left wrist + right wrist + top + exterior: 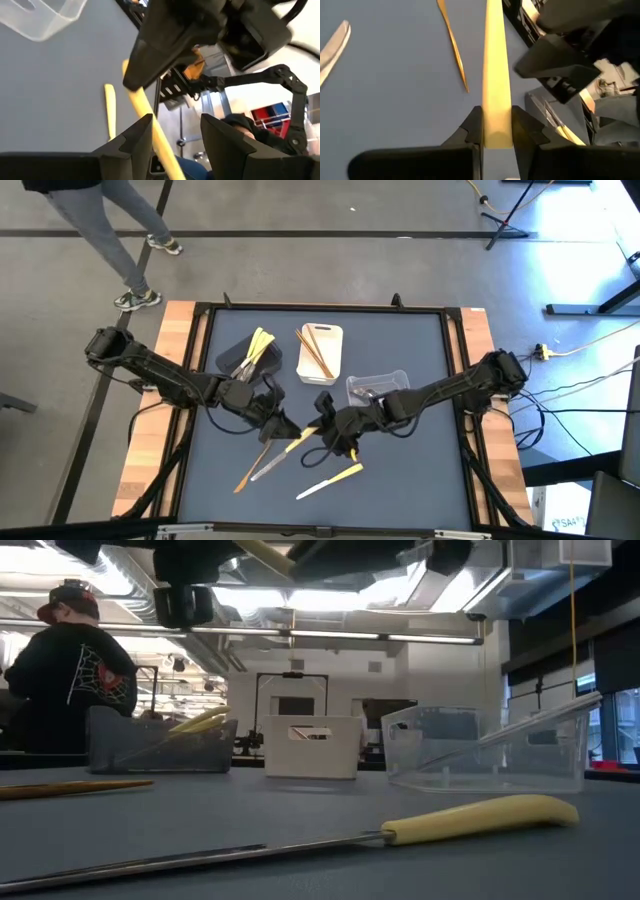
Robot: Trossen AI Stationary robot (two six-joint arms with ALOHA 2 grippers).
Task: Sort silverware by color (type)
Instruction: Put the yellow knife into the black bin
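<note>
My right gripper [320,430] is shut on a pale yellow utensil [300,439] above the middle of the table. My left gripper [177,120] is open, and the utensil's free end [150,117] runs between its fingers, close to one of them. On the mat lie an orange-brown utensil [250,470] and a yellow-handled knife [332,480]. More yellow silverware sticks out of the black tray [245,358]. Orange-brown pieces lie in the white tray [325,365], and silver ones in the clear tray [395,380]. My right gripper pinches one end of the yellow utensil [497,125] between its two fingers. The utensil runs straight out ahead of the fingers, along them, toward my left gripper. It is lifted clear of the mat. Whether my left gripper's finger [142,132] touches the utensil, I cannot tell.
The three trays stand in a row at the far middle of the mat. Wooden strips [170,380] run along the table's left and right sides. A person [70,670] stands beyond the table's far left corner. Bare mat lies at the near right.
</note>
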